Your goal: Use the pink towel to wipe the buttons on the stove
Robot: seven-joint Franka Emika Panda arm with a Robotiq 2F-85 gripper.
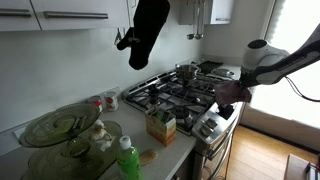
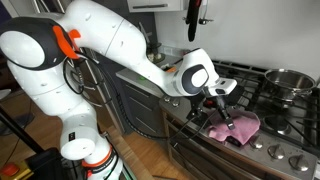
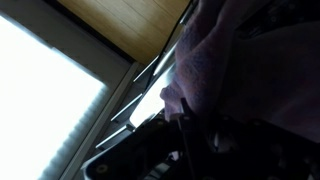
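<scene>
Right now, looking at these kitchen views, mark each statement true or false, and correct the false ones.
1. The towel lies at the front of the stove, near the knobs. True.
2. The gripper hangs high over the pot. False: it is down at the towel, away from the pot.
3. A pot stands on the stove. True.
4. The green bottle stands on the stove grate. False: it stands on the counter beside the stove.
5. A black mitt hangs above the counter. True.
</scene>
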